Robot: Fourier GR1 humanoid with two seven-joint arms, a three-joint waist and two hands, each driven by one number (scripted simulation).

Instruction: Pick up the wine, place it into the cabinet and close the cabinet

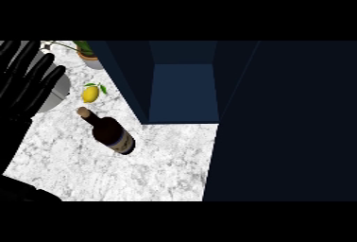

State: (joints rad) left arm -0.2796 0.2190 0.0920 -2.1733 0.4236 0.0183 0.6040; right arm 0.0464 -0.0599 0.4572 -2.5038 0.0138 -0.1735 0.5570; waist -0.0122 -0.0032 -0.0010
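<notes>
Resting at the view's left edge, my left hand (28,87) is open, fingers straight, holding nothing (well apart from the wine bottle (108,132), which stands on the marble counter (160,165) beside the open cabinet (182,90)).

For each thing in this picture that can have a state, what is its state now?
wine bottle: standing on the counter, corked, held by no hand
cabinet: open, nothing visible inside
cabinet door: swung open at the right
lemon: lying on the counter, apart from the bottle
potted plant: upright at the counter's back
left hand: open, fingers up, at the left edge
</notes>
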